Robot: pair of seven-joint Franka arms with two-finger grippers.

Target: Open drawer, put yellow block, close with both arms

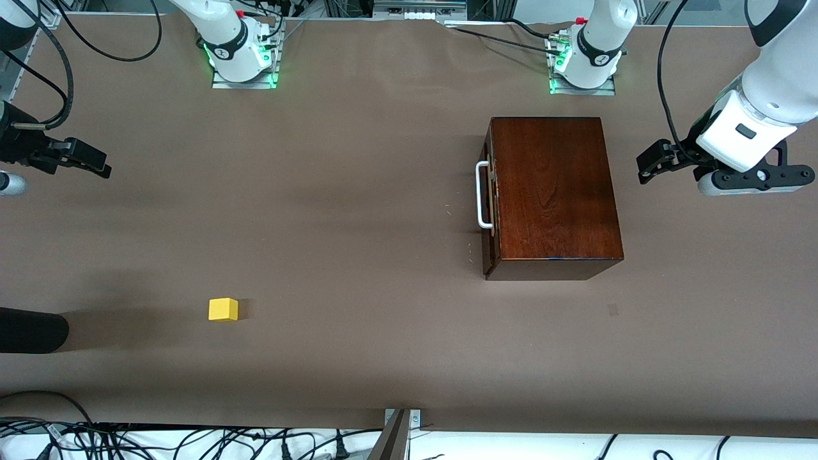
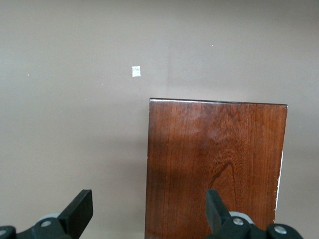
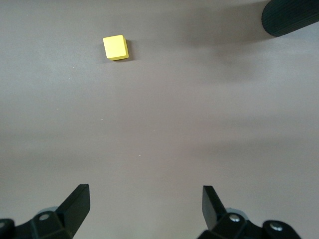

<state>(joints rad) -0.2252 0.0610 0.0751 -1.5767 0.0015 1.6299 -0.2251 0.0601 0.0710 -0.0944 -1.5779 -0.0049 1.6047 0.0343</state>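
Note:
The dark mahogany box [image 1: 553, 191] stands toward the left arm's end of the table. Its drawer is shut, with the white bar handle [image 1: 483, 195] facing the right arm's end. The yellow block [image 1: 223, 309] lies on the table toward the right arm's end, nearer the front camera than the box. My left gripper [image 1: 647, 169] is open and empty, up in the air beside the box at the end away from the handle. The left wrist view shows the box top [image 2: 217, 169] between its fingers [image 2: 79, 211]. My right gripper [image 1: 96, 163] is open and empty above bare table; its wrist view shows the block [image 3: 115, 48] well ahead.
A black rounded object [image 1: 32, 329] juts in at the right arm's end of the table, near the block; it also shows in the right wrist view [image 3: 291, 15]. A small pale mark [image 2: 135, 71] is on the table near the box. Cables hang along the table's front edge.

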